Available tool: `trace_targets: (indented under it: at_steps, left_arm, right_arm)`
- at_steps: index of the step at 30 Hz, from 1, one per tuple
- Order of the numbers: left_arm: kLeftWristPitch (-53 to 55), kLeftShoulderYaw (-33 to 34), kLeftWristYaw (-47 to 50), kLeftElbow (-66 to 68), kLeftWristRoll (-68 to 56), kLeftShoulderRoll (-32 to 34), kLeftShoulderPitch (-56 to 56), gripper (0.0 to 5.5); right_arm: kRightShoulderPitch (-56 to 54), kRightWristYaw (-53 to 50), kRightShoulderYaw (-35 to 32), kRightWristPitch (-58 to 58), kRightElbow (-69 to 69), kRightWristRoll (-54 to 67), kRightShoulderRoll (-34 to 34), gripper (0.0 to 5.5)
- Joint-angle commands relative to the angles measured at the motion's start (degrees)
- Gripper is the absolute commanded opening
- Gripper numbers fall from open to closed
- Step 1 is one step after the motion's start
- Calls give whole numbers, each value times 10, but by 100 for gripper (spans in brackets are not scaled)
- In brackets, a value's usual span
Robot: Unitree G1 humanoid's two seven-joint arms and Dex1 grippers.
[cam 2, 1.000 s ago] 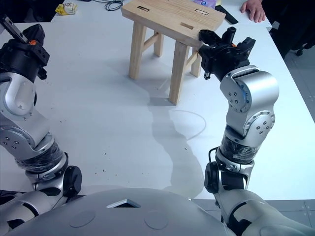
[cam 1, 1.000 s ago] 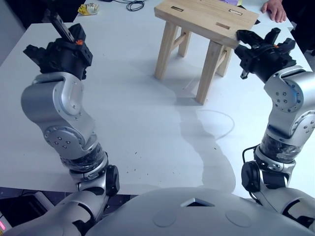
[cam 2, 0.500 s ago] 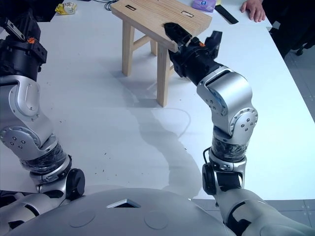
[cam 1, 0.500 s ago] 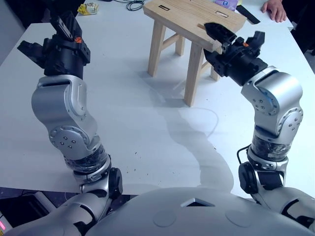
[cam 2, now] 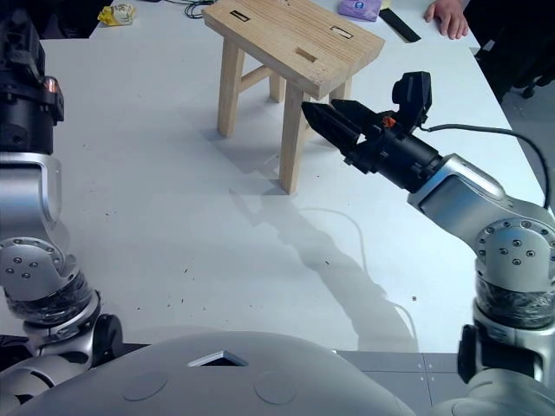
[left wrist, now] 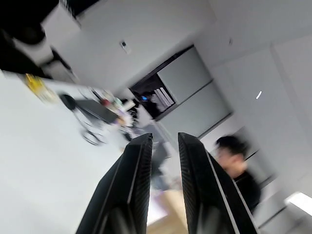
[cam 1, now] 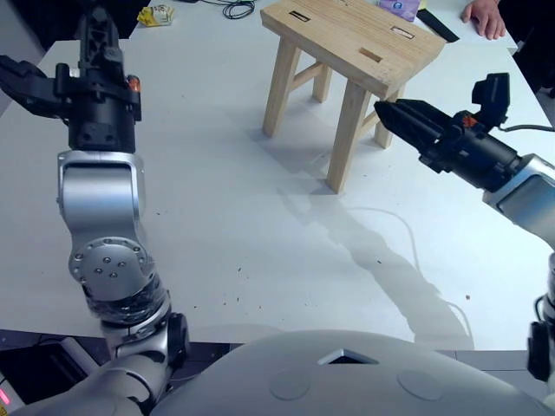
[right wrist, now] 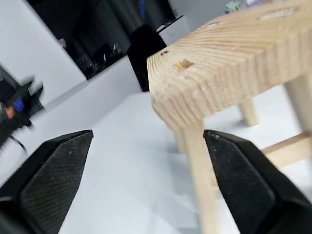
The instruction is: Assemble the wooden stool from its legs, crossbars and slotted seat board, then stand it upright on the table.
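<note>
Standing stool, eye views: one stool [cam 1: 347, 39] is seen assembled and upright on the counter [cam 1: 225, 199], its legs vertical. Four legs, two crossbars and three seat slots are counted.
Right gripper, eye views: the right gripper [cam 2: 319, 108] is held roughly level just beside the stool's near front leg, below the seat corner, with its tips aimed at the leg. This arm is the nearer one.
Left gripper, eye views: the left gripper [cam 1: 94, 22] is raised and pointed upward, well apart from the stool.
Left wrist view: the jaws are shown narrow, with nothing between them.
Right wrist view: the jaws are spread wide and empty. The seat corner and leg lie straight ahead between them, untouched.
Step judged: the assembly looks done, and any further move would fall to the right arm.
</note>
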Motion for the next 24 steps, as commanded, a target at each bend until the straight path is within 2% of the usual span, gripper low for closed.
trace_targets:
  at_steps: [1, 4, 7, 9, 11, 12, 16, 20, 24]
  left_arm:
    - [60, -34, -51, 18, 139, 73, 3, 98]
    - [85, -61, -78, 31, 242, 104, -11, 98]
    - [95, -87, -104, 37, 305, 99, -25, 98]
    - [97, -100, -115, 43, 337, 84, -34, 98]
    - [99, -113, -119, 52, 368, 68, -46, 98]
    - [96, -119, -123, 58, 384, 60, -53, 98]
    - [79, -123, -140, 82, 433, 26, -80, 98]
    - [65, -113, -154, 98, 451, -14, -92, 147]
    - [44, -107, -140, 112, 493, -59, -101, 210]
  right_arm:
    - [33, 122, -19, -58, -10, -123, -34, 417]
    - [16, 153, -57, -101, 34, -167, -21, 417]
    - [-65, 101, -92, -135, 83, -148, 35, 417]
    - [-129, 38, -88, -156, 101, -154, 91, 417]
    - [-164, -16, -49, -167, 109, -214, 133, 417]
    - [-171, -42, -9, -179, 112, -279, 150, 417]
    - [-167, -140, 84, -207, 108, -427, 238, 417]
    - [-158, -212, 132, -212, 93, -535, 301, 420]
    - [-196, -250, 150, -197, 72, -617, 326, 420]
